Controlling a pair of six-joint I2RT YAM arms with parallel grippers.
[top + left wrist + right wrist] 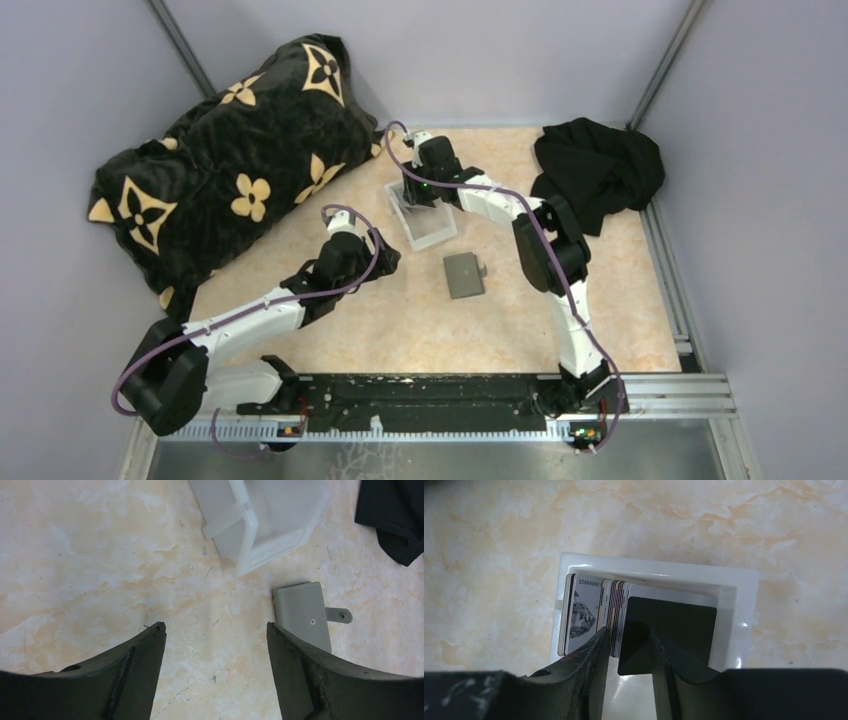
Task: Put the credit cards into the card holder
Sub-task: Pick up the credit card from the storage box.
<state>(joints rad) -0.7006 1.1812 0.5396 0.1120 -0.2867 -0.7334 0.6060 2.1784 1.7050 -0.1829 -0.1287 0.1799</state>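
Observation:
The credit cards stand on edge, packed in a white tray; a black card leans at the right of the stack. My right gripper reaches down into the tray. Its jaws are narrowed but open, with a few cards and the black card's edge between the fingertips. The card holder lies folded shut on the table just in front of the tray. My left gripper hovers wide open over bare table, the card holder by its right finger.
A large black pillow with tan flowers fills the back left. A crumpled black cloth lies at the back right, and its edge shows in the left wrist view. Grey walls enclose the marbled tabletop.

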